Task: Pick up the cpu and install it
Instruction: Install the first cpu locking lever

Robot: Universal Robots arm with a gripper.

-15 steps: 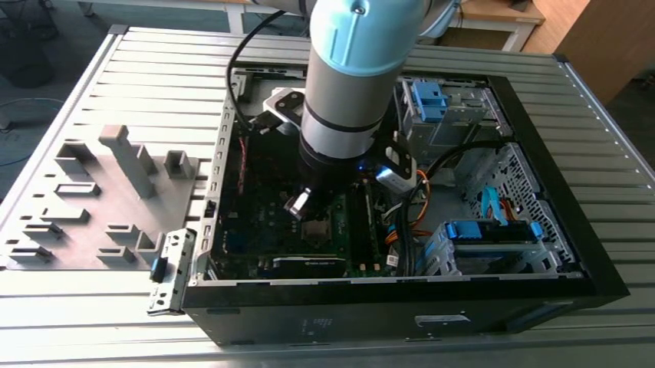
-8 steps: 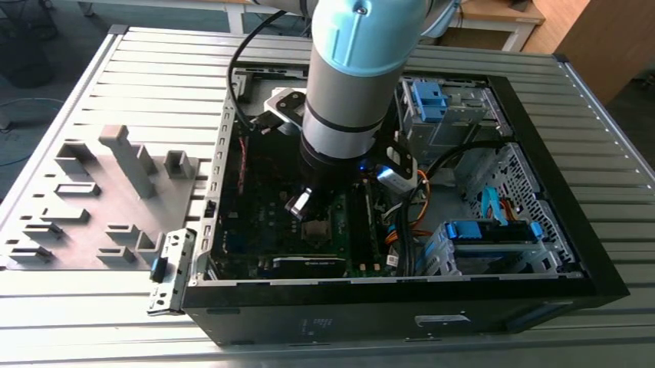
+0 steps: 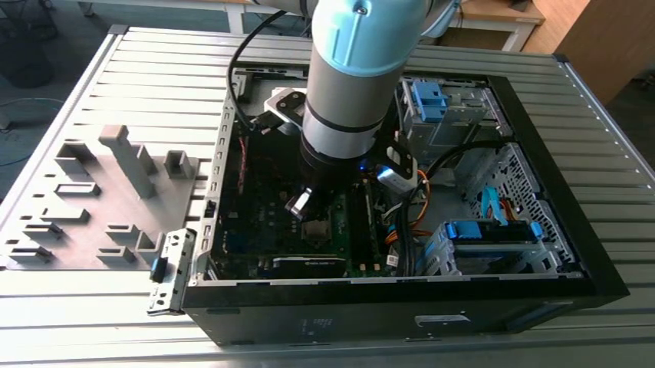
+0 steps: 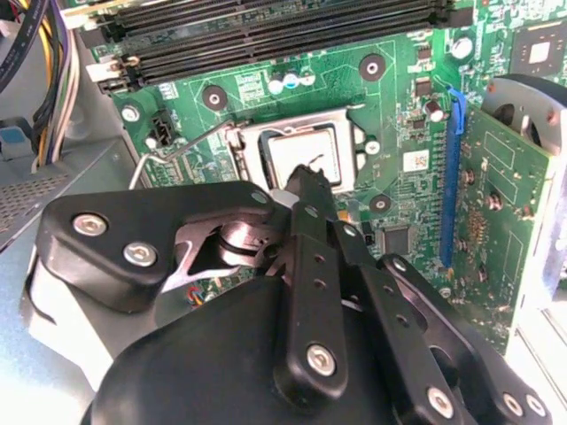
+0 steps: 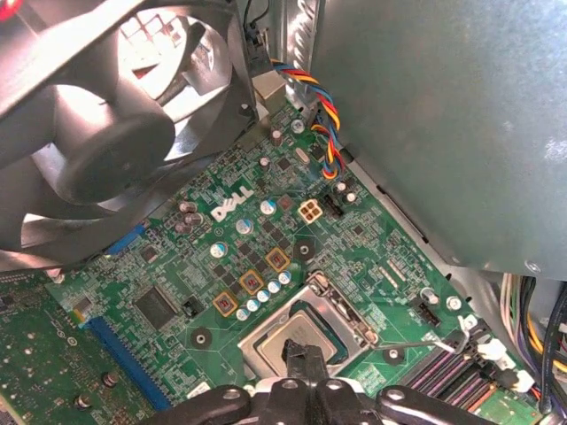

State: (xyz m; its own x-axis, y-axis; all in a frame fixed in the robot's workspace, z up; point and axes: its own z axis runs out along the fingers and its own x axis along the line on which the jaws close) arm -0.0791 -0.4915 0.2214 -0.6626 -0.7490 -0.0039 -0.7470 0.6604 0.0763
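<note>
Install step in hand, by judgement. The cpu [image 4: 306, 152] lies flat in the socket [image 4: 251, 142]. The gripper [image 4: 306, 175], fingers pressed together, is poised directly over it; contact is unclear. Seating calls for light, square pressure.

Soft light brightens the ribbed grey metal worktop [image 3: 123, 69], the black computer case's [image 3: 307, 326] inside lies in shadow, and glare whitens the round grey fan [image 5: 97, 133].
</note>
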